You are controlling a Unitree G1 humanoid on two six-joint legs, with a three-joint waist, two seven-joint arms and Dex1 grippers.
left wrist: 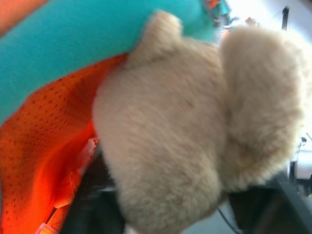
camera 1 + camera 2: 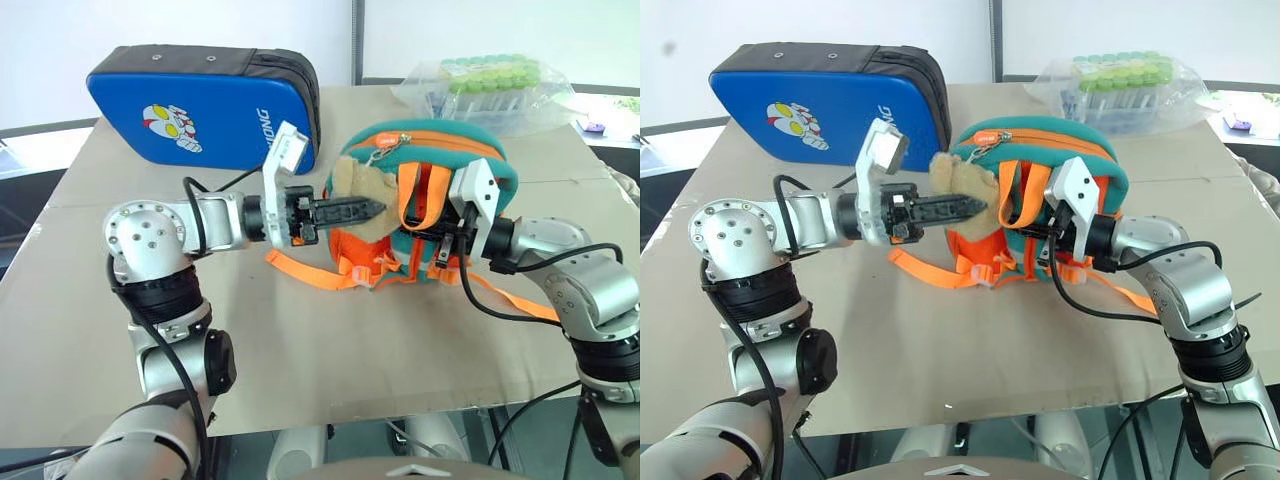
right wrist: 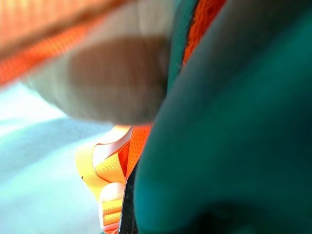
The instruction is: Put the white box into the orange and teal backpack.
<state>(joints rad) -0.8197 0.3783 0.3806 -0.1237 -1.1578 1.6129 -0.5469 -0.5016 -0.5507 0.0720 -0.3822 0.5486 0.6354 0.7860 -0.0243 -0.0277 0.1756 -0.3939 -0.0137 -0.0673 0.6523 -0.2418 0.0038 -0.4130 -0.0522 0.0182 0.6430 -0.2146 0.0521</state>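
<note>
Fingers first: the left gripper (image 2: 372, 208) is open wide, tips on either side of the tan plush toy (image 2: 352, 192) on the orange and teal backpack (image 2: 430, 160), which stands mid-table; can't tell if it's actually pinching fur. The right gripper (image 2: 437, 252) is clamped on the pack's front by the orange straps (image 2: 411, 196). Left wrist view is plush and teal trim up close. Right wrist view: teal fabric, a strap buckle. Looks like the bag-steadying stage; next up is probably opening the zipper. No white box spotted.

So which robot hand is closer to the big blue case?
Left. The left gripper is at the backpack's plush toy, just in front of the blue case; the right gripper is on the right of the backpack's front.
</note>
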